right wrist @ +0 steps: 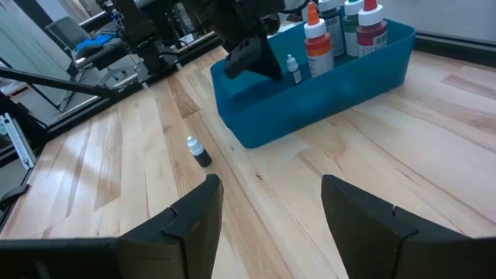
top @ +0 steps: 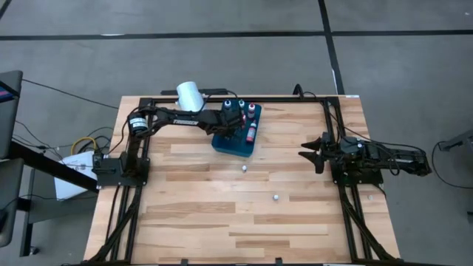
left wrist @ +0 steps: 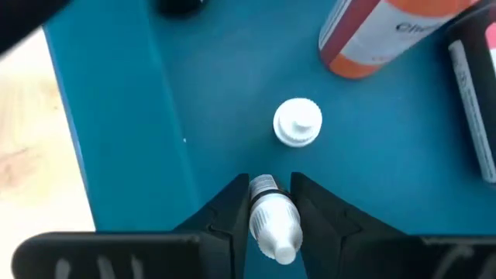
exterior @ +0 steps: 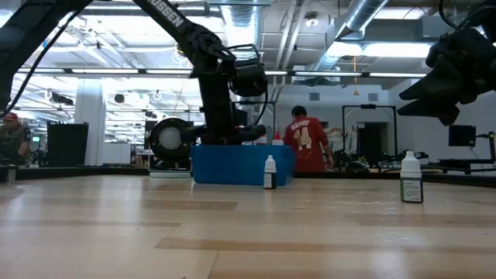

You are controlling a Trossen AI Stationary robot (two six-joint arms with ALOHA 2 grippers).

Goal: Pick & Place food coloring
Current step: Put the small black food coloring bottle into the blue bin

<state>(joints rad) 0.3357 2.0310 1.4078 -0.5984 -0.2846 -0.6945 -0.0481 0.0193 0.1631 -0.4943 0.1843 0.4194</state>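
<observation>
Pale wood-plank table (top: 222,214) seen from above, framed by dark rails. Blue tray (top: 235,145) positioned toward 12 o'clock of table centre. Left gripper (top: 235,124) lowered over the tray. At least three upright bottles with coloured tops visible in the tray; exact count not determinable behind the arm. Two small loose bottles on the bare wood: one (top: 244,169) just off the tray at its 6 o'clock, one (top: 275,198) farther out toward 5 o'clock. One white cylinder (top: 189,95) at the tray's 10 o'clock. Right gripper (top: 314,153) parked at 3 o'clock of the table, well apart from the tray.

Low view: tray (exterior: 232,167) at mid-distance with the left arm descending into it. Two loose bottles standing upright on the wood: one (exterior: 270,173) in front of the tray, one (exterior: 411,178) nearer the camera. Right gripper (exterior: 449,74) suspended above the table. One person in a red shirt (exterior: 307,143) in the room behind.

Left wrist view: left gripper (left wrist: 271,221) fingers pressed against one small white-capped bottle (left wrist: 273,219), pinching it over the tray floor (left wrist: 217,93). One further white cap (left wrist: 297,122) upright just beyond. One orange-labelled bottle (left wrist: 372,39) standing farther off.

Right wrist view: right gripper (right wrist: 271,198) fingers spread wide, nothing between them. Tray (right wrist: 310,97) ahead holding four tall bottles plus one small one (right wrist: 293,70). One small loose bottle (right wrist: 198,151) on the wood beside the tray.
</observation>
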